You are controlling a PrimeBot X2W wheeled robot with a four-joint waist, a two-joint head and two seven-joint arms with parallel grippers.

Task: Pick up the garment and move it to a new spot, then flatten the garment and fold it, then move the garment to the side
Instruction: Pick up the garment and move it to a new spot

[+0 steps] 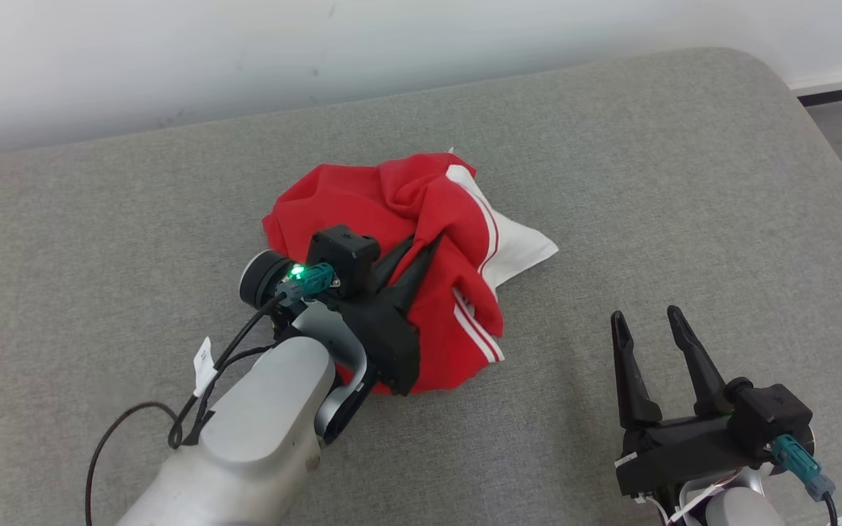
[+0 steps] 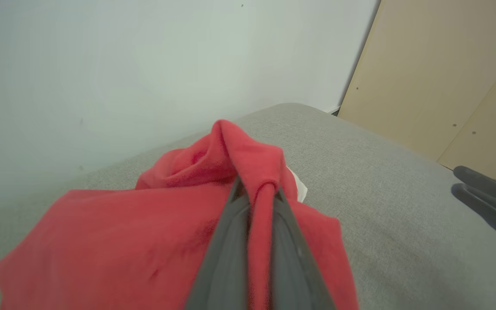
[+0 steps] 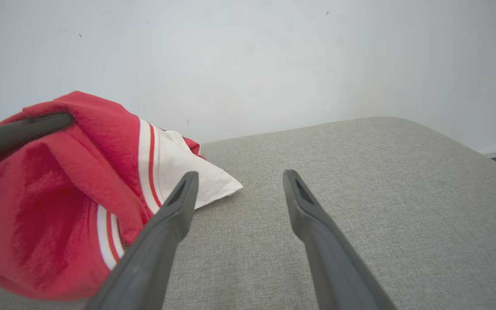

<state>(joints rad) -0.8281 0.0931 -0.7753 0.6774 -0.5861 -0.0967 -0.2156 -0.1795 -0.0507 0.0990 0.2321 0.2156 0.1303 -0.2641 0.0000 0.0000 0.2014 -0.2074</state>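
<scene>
A crumpled red garment with white panels and red-white stripes lies bunched on the grey cushion, near the middle. My left gripper reaches into the bundle from the lower left and is shut on a red fold of it; in the left wrist view that fold is pinched between the two fingers. In the right wrist view the garment bulges at the left, with its white corner resting on the cushion. My right gripper stands open to the right of the garment, apart from it, holding nothing.
The grey cushion reaches a white wall at the back. Its rounded right edge drops to the floor. Beige wooden panels stand beyond that edge in the left wrist view. Bare cushion lies left and right of the bundle.
</scene>
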